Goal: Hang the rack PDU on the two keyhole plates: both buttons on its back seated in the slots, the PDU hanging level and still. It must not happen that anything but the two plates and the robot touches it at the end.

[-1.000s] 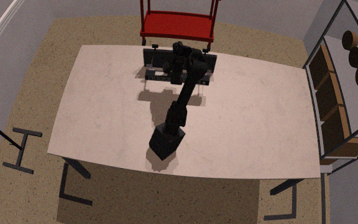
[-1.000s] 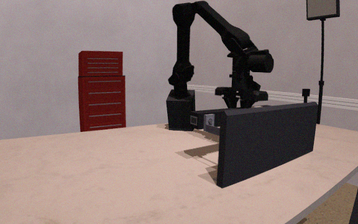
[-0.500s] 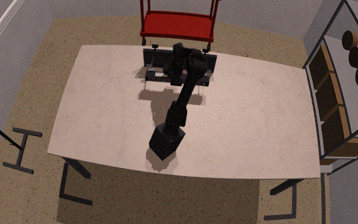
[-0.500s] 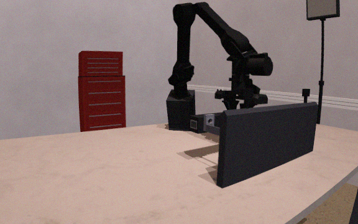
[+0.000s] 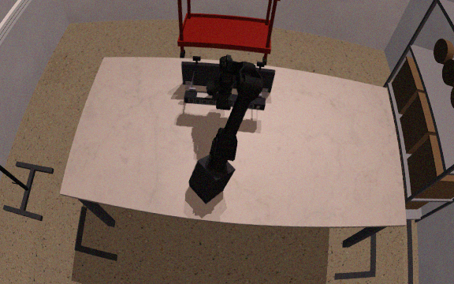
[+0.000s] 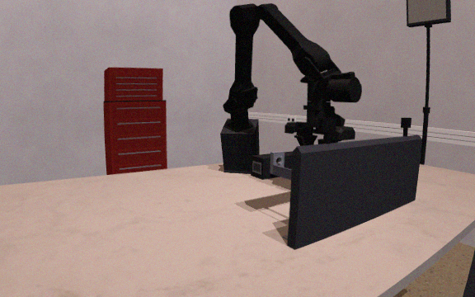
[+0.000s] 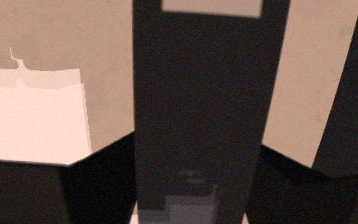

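Gripper pinched the rack PDU mid-length, held just in front of the upright backboard, above the surface. PDU looked long, rigid, probably hefty; central grip likely kept it level.

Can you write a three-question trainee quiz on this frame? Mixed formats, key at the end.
1. True or false: the gripper has its fingers closed on the rack PDU.
2. In the exterior view, the PDU end with the light bracket sticks out past which edge of the dark upright panel? A) left B) right C) top
3. Fill in: beyond the far edge of the table in the top view stands a red ____.

Key: 1 true; 2 A; 3 cart.
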`<state>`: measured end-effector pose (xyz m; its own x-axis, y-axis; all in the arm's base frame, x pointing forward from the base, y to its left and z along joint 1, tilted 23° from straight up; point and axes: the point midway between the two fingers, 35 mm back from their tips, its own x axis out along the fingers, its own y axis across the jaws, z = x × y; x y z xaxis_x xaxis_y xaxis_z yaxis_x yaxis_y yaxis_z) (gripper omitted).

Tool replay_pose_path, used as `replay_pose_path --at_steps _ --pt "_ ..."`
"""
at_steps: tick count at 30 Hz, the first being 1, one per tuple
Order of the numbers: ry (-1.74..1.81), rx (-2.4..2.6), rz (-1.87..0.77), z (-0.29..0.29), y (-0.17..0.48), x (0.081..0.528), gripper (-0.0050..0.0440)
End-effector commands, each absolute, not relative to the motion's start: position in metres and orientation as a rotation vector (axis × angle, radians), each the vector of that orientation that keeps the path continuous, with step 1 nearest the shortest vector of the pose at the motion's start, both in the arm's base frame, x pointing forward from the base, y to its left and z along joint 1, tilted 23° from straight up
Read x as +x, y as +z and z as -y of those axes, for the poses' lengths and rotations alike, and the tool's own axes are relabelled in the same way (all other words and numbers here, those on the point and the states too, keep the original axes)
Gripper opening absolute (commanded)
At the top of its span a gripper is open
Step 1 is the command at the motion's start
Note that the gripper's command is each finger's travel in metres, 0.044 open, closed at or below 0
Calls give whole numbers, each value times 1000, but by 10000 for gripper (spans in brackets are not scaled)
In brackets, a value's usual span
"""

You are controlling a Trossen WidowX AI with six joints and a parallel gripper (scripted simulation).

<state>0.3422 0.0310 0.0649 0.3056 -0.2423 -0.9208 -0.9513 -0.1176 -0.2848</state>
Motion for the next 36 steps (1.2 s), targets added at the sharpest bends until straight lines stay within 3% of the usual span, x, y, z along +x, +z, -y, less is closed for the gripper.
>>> replay_pose_path --at_steps 1,4,6,14,25,36 --pt "882 -1589 -1099 -32 72 345 192" --pt "882 -1589 -1099 -32 72 345 264" --pt "882 -1589 -1099 -32 72 345 264" --pt "882 -1589 -1099 -32 72 345 440" --pt "863 -1590 -1083 -43 118 334 440" --pt "892 -1570 -1096 -43 104 302 440"
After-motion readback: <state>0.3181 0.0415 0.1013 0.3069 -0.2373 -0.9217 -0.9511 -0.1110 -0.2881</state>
